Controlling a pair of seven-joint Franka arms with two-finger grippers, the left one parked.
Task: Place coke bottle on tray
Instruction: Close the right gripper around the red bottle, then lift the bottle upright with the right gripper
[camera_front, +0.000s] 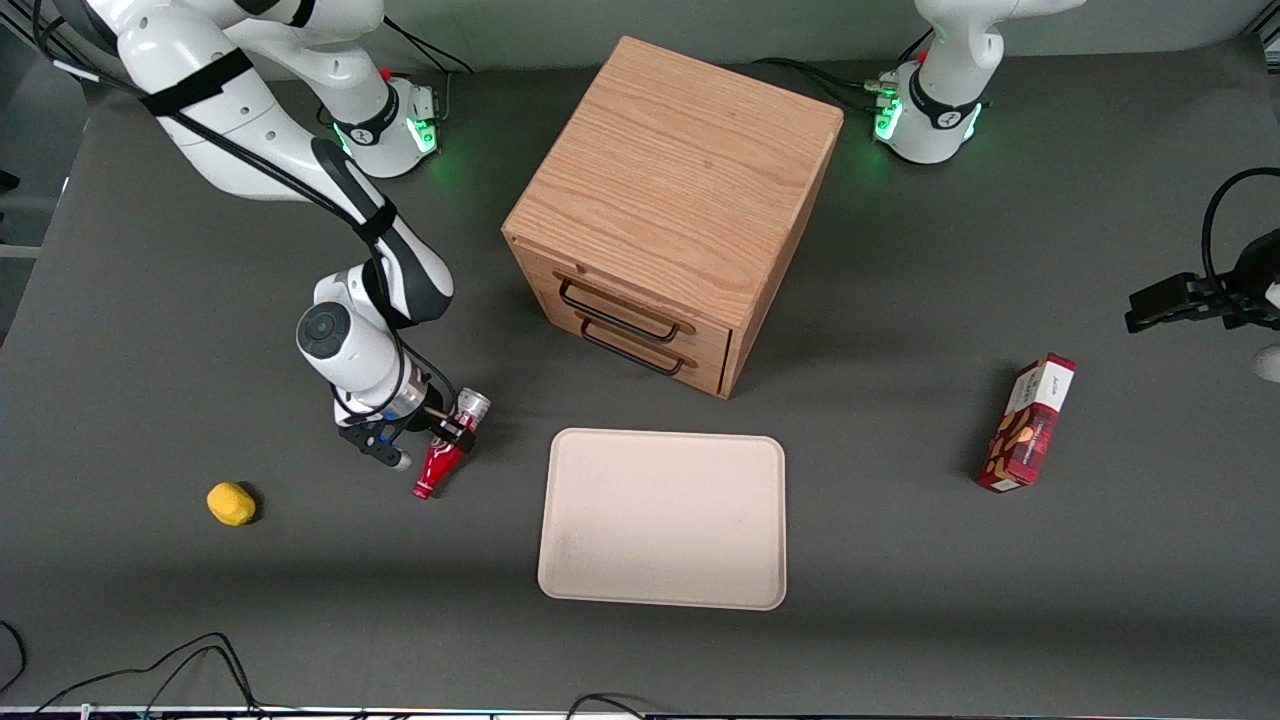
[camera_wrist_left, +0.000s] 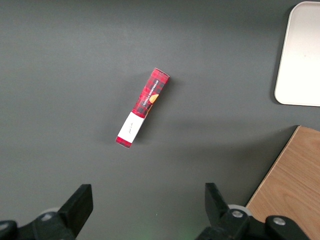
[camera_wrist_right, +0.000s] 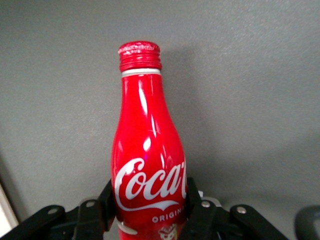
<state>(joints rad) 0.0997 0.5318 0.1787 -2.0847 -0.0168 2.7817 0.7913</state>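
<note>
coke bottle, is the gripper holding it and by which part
Yes. The gripper is shut on the coke bottle, its fingers pressing either side of the lower body at the logo, beside the tray.

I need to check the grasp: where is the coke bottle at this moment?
In the front view, the coke bottle is held in the gripper, beside the tray, toward the working arm's end of the table, between that tray and the yellow object.

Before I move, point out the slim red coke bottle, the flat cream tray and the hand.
Slim red coke bottle (camera_wrist_right: 147, 165): right wrist view, logo body.
Flat cream-beige tray (camera_front: 662, 520): front view, bare floor.
Hand (camera_front: 440, 432): front view, between fingertips, shut on the bottle.
</note>
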